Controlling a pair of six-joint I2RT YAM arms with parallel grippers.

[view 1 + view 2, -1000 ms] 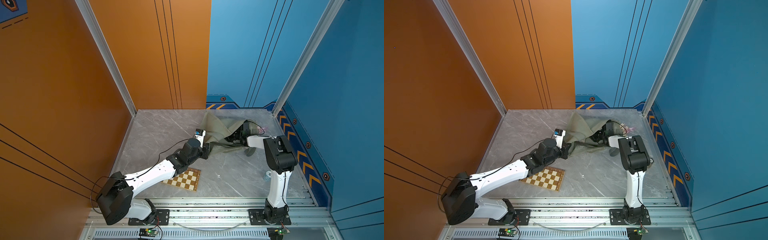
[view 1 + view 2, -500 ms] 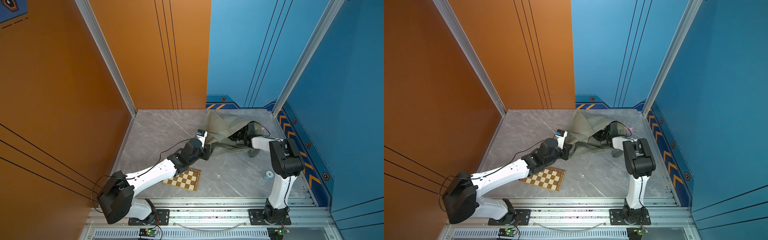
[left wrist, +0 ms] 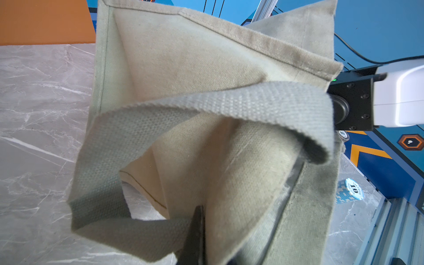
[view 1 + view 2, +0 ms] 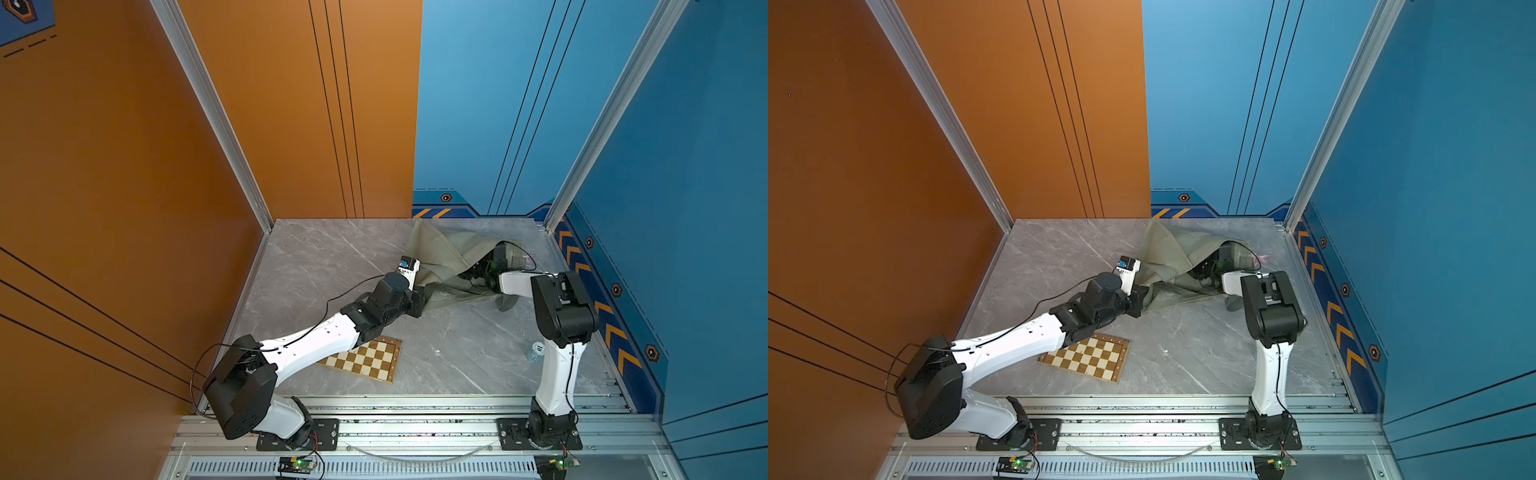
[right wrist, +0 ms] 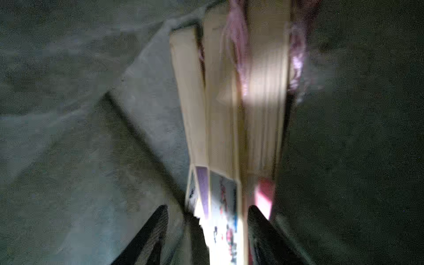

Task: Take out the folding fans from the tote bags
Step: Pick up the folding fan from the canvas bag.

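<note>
Left arm (image 4: 307, 345), right arm (image 4: 557, 374), white link shells, black joint housings, thin black cable (image 4: 345, 291) looped along each, black base plates (image 4: 328, 432) with screws

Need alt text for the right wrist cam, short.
Several closed folding fans with pale ribs and pink tassels lie side by side between two dark fingers, inside the grey-green tote bag. The fingers straddle the fans' near end; whether they pinch it is unclear. The image is dim and blurred.
</note>
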